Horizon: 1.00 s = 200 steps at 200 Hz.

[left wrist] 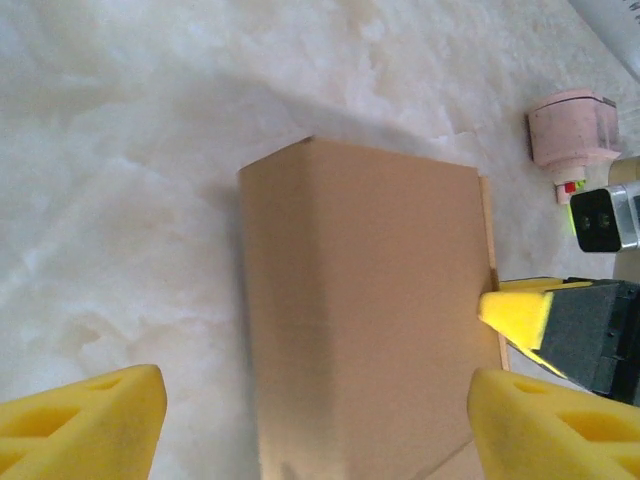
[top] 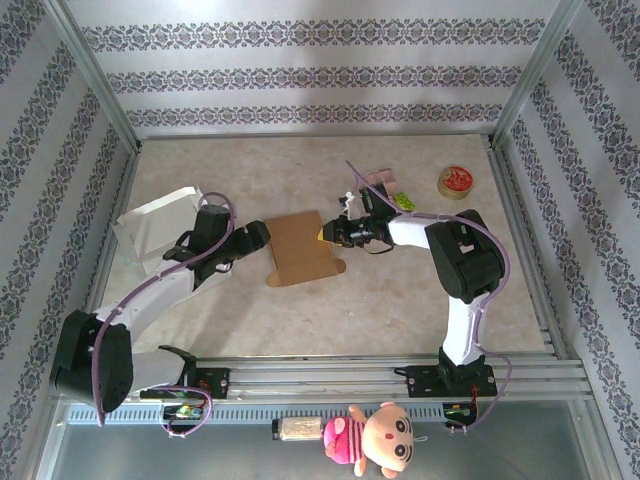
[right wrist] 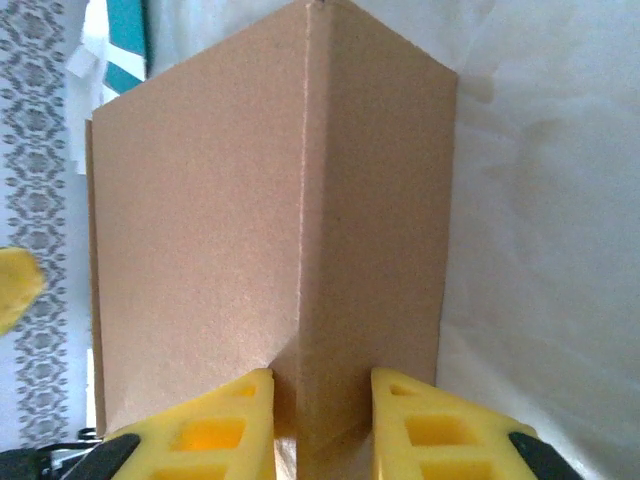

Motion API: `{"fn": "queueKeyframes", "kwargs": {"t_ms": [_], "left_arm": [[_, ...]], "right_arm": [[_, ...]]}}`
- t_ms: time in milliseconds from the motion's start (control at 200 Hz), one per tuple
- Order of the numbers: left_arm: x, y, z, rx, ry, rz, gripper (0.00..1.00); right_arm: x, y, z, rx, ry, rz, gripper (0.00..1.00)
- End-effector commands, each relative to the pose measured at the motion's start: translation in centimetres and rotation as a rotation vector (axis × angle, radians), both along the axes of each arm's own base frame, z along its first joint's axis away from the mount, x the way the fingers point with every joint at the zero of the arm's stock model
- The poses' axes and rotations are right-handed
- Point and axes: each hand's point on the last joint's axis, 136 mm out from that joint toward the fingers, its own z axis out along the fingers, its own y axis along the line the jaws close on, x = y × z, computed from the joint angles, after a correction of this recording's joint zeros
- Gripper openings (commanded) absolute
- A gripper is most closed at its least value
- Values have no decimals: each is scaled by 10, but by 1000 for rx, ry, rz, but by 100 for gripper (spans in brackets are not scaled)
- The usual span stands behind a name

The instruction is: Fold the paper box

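Top external view: a brown paper box (top: 303, 248) lies near the middle of the pale table (top: 400, 310), between the two arms, with the left gripper (top: 262, 238) at its left edge and the right gripper (top: 325, 236) at its right edge. In the right wrist view, the right gripper's yellow jaws press on either side of a raised crease in the cardboard and pinch it. In the left wrist view, the left gripper's jaws stand wide apart and hold nothing, with the near end of the box lying between them. The likely risk is that the box slides or swivels on the smooth tabletop, because only one side is pinched and the other is free. The narrow pinch could also slip off the ridge, letting the panels spring back flat, or it could crush the crease out of line. The box is plain tan card, unprinted and already folded up, with standing side walls. One sharp fold runs along its length, where its broad top panel meets an upright side wall.
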Motion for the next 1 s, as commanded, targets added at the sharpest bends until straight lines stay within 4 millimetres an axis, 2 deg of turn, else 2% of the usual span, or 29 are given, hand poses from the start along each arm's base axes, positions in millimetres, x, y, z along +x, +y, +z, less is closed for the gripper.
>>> {"fn": "queueKeyframes", "kwargs": {"t_ms": [0,115,205,305,570,675,760,864,994], "left_arm": [[1,-6,-6,-129,6,0,80],[7,-24,-8,-226,1,-62,81],[19,-38,0,-303,-48,-112,82],[29,-49,-1,-378,-77,-138,83],[32,-61,-38,-384,-13,-138,84],[35,-62,-42,-439,-30,-115,84],[36,-76,-39,-503,-50,-147,84],[36,-96,-36,-566,-64,-191,79],[36,-102,-34,-567,-82,-183,68]], "right_arm": [[-18,-16,-30,5,138,-28,22],[-13,-20,-29,35,147,-37,22],[-12,-19,-28,52,166,-37,22],[-11,-19,-27,48,160,-41,21],[-5,-27,-26,27,174,-85,22],[-4,-25,-23,32,170,-82,22],[-4,-24,-23,34,173,-80,22],[-4,-25,-25,31,182,-85,22],[-6,-25,-27,24,186,-89,23]]}}
